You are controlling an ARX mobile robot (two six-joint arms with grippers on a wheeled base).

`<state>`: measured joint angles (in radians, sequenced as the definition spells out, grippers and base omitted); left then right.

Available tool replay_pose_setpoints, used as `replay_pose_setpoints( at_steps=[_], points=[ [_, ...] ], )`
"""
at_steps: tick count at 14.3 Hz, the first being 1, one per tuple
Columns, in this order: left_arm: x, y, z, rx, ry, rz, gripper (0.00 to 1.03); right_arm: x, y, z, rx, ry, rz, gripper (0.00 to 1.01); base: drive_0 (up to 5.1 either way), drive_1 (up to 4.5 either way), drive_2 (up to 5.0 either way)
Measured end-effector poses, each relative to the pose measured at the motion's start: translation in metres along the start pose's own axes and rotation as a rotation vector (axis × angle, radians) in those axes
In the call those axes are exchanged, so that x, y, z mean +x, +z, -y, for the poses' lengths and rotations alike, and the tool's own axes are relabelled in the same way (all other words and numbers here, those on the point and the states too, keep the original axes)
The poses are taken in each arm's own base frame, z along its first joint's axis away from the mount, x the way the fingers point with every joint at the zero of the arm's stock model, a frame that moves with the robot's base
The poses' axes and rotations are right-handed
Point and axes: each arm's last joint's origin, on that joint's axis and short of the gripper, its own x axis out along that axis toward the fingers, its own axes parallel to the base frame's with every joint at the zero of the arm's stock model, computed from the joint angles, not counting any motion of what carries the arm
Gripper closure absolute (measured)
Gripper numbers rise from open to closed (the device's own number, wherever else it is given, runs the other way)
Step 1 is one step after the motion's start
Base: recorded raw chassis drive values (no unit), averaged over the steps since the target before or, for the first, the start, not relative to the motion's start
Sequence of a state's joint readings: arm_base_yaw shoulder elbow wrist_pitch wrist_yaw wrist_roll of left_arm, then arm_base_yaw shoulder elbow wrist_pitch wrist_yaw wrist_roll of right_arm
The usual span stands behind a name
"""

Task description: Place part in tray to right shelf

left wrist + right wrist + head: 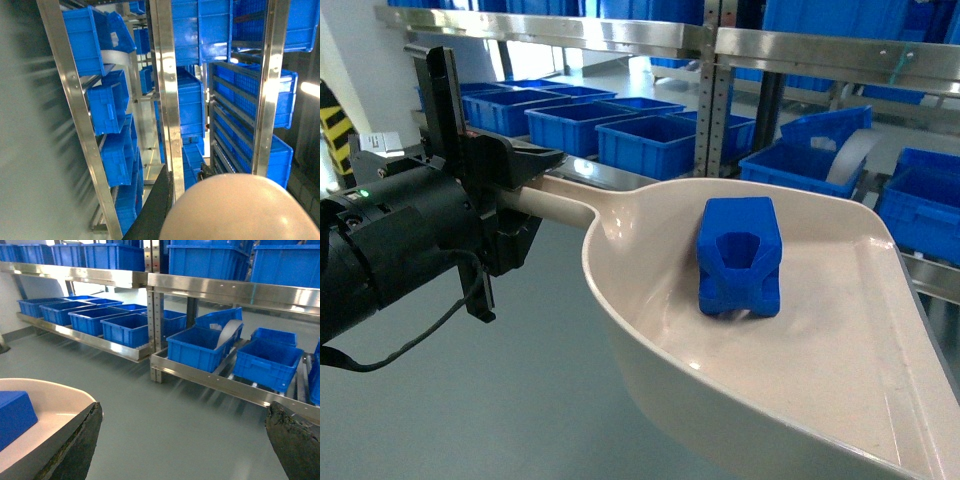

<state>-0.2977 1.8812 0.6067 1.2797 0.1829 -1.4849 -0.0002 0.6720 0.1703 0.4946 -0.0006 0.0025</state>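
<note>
The left gripper (505,190) was clamped on the tray (840,350) handle, the part (740,256) sat mid-tray, the right gripper (182,440) hung apart, and level carriage toward the shelf (820,50) seemed advisable.

We are counting one blue part (740,255), one cream tray (820,400), several steel shelves (620,35). We are seeing two grippers: left gripper (485,215), right gripper (185,432). Blue crates (130,327): nine-plus, rest blurring.
</note>
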Motion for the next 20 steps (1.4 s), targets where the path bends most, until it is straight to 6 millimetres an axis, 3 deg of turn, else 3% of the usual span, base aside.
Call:
replay_pose_setpoints(
  at_steps=[20],
  points=[
    [0.0, -0.0003, -0.0001, 0.0, 0.0, 0.0, 0.91, 0.0, -0.0001, 0.0, 0.0, 0.0, 0.0, 0.03, -1.6, -1.61, -1.6]
  ],
)
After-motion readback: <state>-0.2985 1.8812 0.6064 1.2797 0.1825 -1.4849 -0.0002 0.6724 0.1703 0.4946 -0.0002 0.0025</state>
